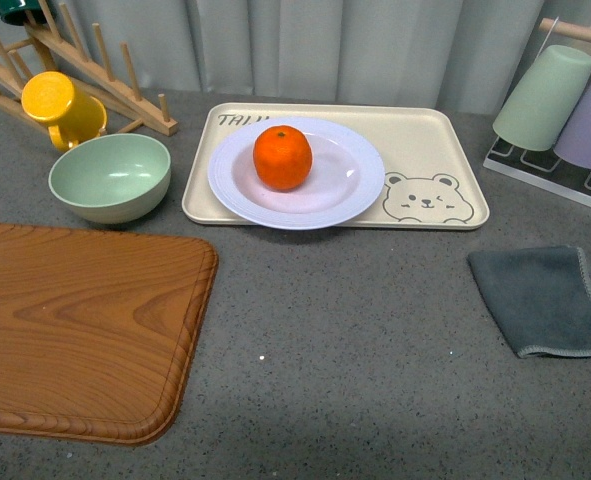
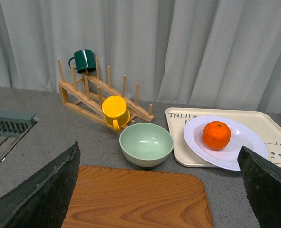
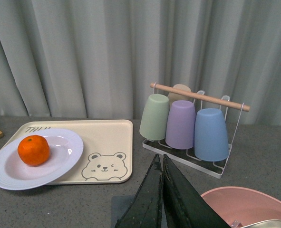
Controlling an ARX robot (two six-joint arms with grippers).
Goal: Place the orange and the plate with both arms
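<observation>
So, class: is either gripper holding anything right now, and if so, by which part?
Nothing is held. The left gripper is open and empty, the right gripper is shut on nothing. The orange rests on the plate.

Glossy plate (image 1: 297, 172) — wood-grain board (image 1: 80, 325) — matt cloth (image 1: 547, 298).

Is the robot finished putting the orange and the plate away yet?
It looks finished or nearly: the orange sits in the plate, and the plate rests on the bear tray. Nothing is in hand: the left gripper is open, the right gripper shut and empty. Little seems left.
</observation>
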